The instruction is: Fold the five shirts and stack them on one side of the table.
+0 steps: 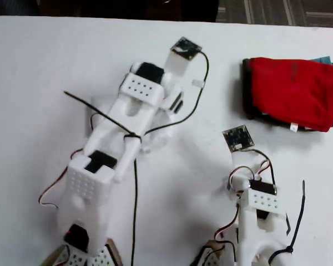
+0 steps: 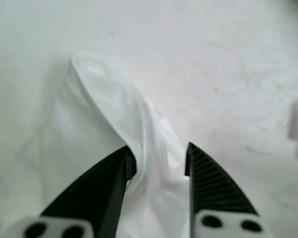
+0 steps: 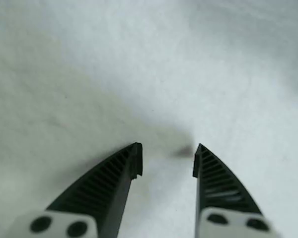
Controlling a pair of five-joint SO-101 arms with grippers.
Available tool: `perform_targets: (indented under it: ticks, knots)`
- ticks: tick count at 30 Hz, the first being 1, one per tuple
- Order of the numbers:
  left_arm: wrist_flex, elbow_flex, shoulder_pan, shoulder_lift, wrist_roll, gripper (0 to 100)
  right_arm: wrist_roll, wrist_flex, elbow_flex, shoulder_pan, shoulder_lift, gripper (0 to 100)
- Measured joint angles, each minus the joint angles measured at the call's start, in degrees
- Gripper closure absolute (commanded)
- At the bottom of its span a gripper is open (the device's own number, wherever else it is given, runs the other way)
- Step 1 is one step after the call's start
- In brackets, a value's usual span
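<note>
My left arm (image 1: 119,133) stretches out over the middle of the table (image 1: 33,77), and the loose shirt (image 2: 109,114) lies on the table beneath it; my left gripper (image 2: 160,153) sits over that shirt, jaws apart, one on each side of a raised fold of the cloth; my right arm (image 1: 258,205) sits nearer my base, to the right, well apart from the loose shirt; my right gripper (image 3: 166,148) hangs over bare table, jaws apart; the stack of folded shirts (image 1: 291,91) lies at the far right of the table, beyond my right arm, one shirt on top of the others.
</note>
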Motion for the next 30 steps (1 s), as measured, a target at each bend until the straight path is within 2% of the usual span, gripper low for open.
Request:
perform_targets:
  ticks: [3, 8, 12, 14, 21, 26, 30]
  knots:
    - [2.5, -5.9, -0.9, 0.0, 0.0, 81, 0.0, 0.0, 0.0, 0.0, 0.0, 82.9]
    - [12.1, -14.6, -3.9, -0.1, 0.0, 83, 0.0, 0.0, 0.0, 0.0, 0.0, 82.9]
    - [17.0, -15.5, -6.9, 0.9, 0.0, 97, 0.0, 0.0, 0.0, 0.0, 0.0, 82.9]
    - [17.3, -13.9, -7.8, 2.9, -0.6, 96, 0.0, -0.4, 0.0, 0.0, 0.0, 82.9]
    - [16.7, -9.6, -7.5, 12.8, -3.7, 95, 0.0, -0.4, 0.0, 0.0, 0.0, 82.9]
    - [9.5, -9.6, -7.5, 16.3, -3.7, 95, 0.0, -0.4, 0.0, 0.0, 0.0, 82.9]
    - [4.3, -9.6, -10.0, 16.9, -3.7, 95, 0.0, -0.4, 0.0, 0.0, 0.0, 82.9]
